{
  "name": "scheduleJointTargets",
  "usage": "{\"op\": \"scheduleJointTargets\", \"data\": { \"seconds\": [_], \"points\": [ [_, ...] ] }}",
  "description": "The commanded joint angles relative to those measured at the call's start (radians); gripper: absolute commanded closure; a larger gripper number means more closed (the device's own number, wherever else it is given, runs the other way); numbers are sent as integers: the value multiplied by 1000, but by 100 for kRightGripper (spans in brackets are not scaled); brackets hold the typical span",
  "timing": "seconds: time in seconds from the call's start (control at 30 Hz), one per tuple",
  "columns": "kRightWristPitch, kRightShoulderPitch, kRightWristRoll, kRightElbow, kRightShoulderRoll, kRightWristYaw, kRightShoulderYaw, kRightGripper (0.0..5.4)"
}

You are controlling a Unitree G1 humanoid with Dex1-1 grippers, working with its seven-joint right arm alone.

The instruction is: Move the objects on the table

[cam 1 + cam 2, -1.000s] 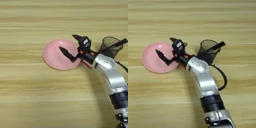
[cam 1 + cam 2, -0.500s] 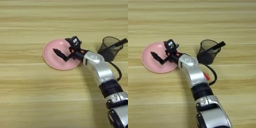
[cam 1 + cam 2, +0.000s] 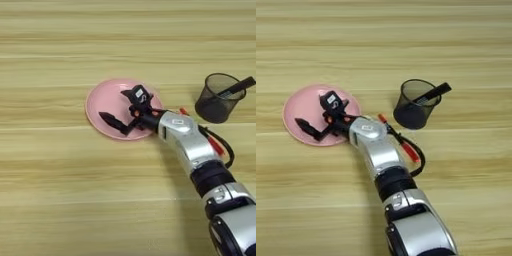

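Note:
A round pink plate (image 3: 100,100) lies on the table (image 3: 60,190) left of the middle. My right gripper (image 3: 114,105) hangs low over the plate's middle, open, with one black finger (image 3: 111,120) near the front rim and the other toward the back. I see nothing between the fingers. The same gripper (image 3: 310,111) shows over the plate (image 3: 301,102) in the right eye view. A black wire-mesh pen cup (image 3: 219,99) stands to the right with a black marker (image 3: 241,85) leaning in it. A thin red pen (image 3: 408,149) lies on the wood beside my forearm.
My silver forearm (image 3: 187,142) crosses the table from the lower right corner to the plate, with a black cable (image 3: 225,145) looping beside it. Wide bare wood stretches to the left and in front of the plate.
My gripper has moved left, from the plate's right rim to over its middle, staying open. Plate, cup and pen have not moved.

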Motion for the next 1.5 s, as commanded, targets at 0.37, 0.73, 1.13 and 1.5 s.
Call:
{"op": "scheduleJointTargets", "data": {
  "seconds": [0.37,0.73,1.13,1.5],
  "points": [
    [-104,-136,-40,188,5,-42,-27,3],
    [90,41,0,-83,-17,68,5,3],
    [217,178,3,-335,-53,74,19,3],
    [270,247,25,-475,-75,78,21,3]
  ]
}}
